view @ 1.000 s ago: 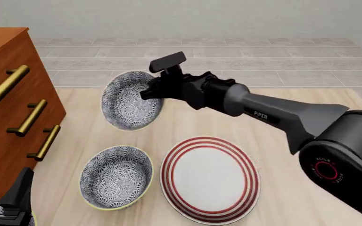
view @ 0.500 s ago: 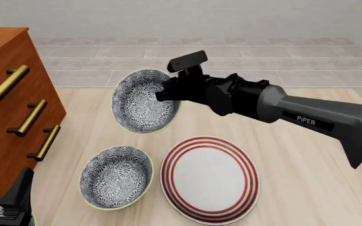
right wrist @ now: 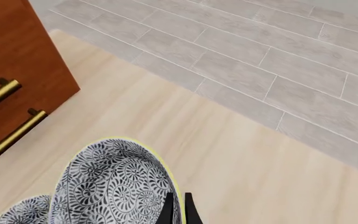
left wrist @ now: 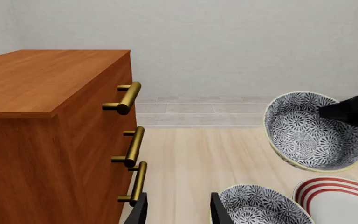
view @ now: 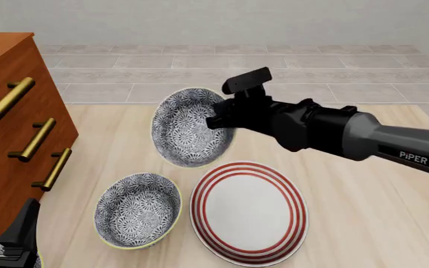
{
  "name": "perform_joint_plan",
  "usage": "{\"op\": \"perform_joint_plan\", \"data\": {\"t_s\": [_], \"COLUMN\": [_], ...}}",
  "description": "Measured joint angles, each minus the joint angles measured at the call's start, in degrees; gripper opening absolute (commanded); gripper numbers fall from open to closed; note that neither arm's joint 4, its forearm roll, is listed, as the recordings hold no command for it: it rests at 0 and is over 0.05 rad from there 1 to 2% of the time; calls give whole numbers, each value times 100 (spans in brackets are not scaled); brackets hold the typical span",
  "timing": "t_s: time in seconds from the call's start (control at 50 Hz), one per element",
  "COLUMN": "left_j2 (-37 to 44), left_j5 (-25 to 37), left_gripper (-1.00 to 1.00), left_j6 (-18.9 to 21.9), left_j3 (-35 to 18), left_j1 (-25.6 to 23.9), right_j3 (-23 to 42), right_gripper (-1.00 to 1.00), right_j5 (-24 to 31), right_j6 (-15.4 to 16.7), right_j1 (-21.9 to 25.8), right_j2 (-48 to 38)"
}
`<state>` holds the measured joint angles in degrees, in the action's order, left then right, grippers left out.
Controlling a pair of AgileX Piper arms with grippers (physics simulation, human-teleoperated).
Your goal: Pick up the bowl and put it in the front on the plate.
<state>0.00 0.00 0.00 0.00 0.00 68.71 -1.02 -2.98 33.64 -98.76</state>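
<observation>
Front view: right end effector (view: 222,118) clamped on bowl (view: 187,129) rim.

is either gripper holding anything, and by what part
The right gripper holds the bowl by its rim, tilted in the air. The left gripper holds nothing.

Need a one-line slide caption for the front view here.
Right gripper carries a tilted blue-and-white bowl by its rim above the table, near the red-ringed plate; second bowl rests beside it.

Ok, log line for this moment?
right gripper: shut on bowl | bowl: airborne, tilted | plate: bare | left gripper: open, idle
</observation>
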Motion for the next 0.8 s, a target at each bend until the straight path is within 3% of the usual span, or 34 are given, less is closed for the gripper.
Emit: {"op": "perform_joint_plan", "data": {"t_s": [0.46, 0.8], "left_j2": [0, 0], "left_j5": [0, 0], "left_gripper": [100, 100], "left_j6": [0, 0], "left_j3": [0, 0], "left_j1": [0, 0], "right_j3": [-786, -1341], "right_gripper": [-100, -100], "right_j5": [-154, -236], "right_j6": [72, -47], "right_j1": [-158, -180], "right_j2": [492, 776]}}
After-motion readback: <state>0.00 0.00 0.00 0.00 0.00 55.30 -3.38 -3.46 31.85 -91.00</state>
